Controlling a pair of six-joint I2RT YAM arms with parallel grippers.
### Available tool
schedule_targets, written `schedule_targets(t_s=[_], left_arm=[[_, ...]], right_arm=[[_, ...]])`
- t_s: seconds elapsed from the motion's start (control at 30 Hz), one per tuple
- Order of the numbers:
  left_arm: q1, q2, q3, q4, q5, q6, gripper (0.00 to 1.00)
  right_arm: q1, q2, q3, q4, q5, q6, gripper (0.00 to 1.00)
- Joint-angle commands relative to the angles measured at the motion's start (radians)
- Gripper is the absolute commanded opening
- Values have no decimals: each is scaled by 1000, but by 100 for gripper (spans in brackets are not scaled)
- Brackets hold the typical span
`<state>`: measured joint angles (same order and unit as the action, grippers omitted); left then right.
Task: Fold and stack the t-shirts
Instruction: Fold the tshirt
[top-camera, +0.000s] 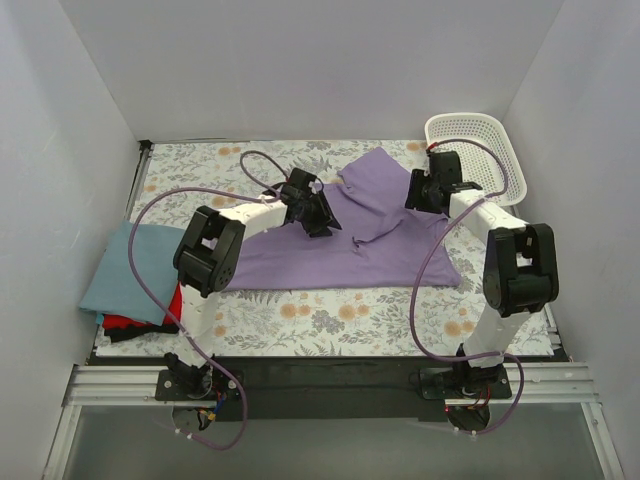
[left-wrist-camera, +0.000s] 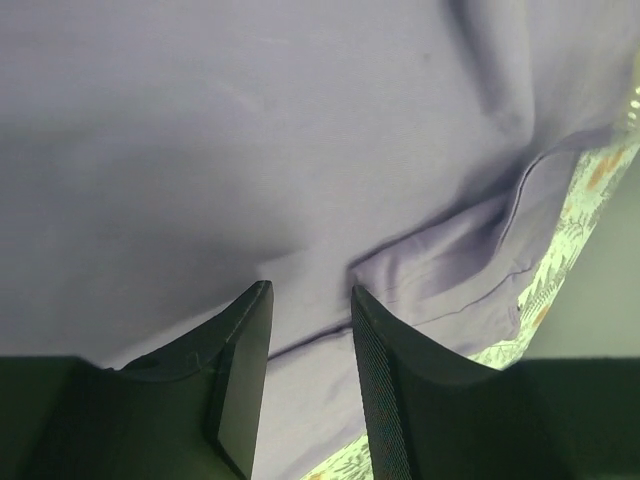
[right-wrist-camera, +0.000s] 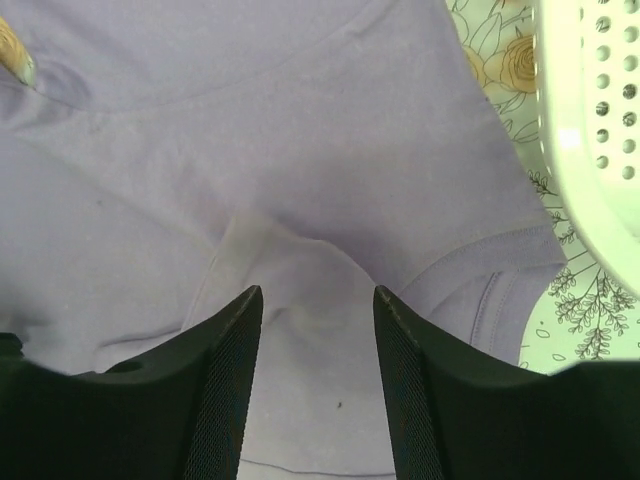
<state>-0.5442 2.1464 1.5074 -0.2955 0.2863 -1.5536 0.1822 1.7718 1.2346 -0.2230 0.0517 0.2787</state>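
On the worktop (top-camera: 330, 312), lilac t-shirt (top-camera: 385, 235): soft, limp; you grip no part of it.
Left fingers (left-wrist-camera: 240, 385): spread, empty.
Right fingers (right-wrist-camera: 225, 400): spread, empty.

The lilac t-shirt (top-camera: 380, 222) is soft, matt, wrinkled cloth; the basket (top-camera: 497, 152) is smooth white perforated plastic.

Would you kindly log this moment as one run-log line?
lilac t-shirt: spread out, unfolded | left tool: open over it | right tool: open over it | folded stack: left side
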Motion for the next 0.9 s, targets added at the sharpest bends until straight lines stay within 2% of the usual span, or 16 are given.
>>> schedule_targets(t_s=[0.0,0.17,0.2,0.27,0.4,0.57,0.87], left_arm=[[29,-143,-48,7,-22,39,36],[21,-181,-67,-37,30,110,28],[15,-183,-67,-43,31,119,27],[7,-186,-62,-59,40,138,23],[-39,-148,-20,-80,76,174,17],[-85,-99,31,-91,94,204,8],[-125,53,201,-151,132,227,7]], right_arm=[[-3,-35,37,40,-41,13,56],[5,-136,-90,48,-87,56,47],[8,-158,-110,47,-90,54,41],[26,-170,-153,53,-104,53,35],[37,-155,-184,65,-98,50,33],[37,-106,-144,62,-93,31,29],[37,-18,-89,62,-139,30,27]])
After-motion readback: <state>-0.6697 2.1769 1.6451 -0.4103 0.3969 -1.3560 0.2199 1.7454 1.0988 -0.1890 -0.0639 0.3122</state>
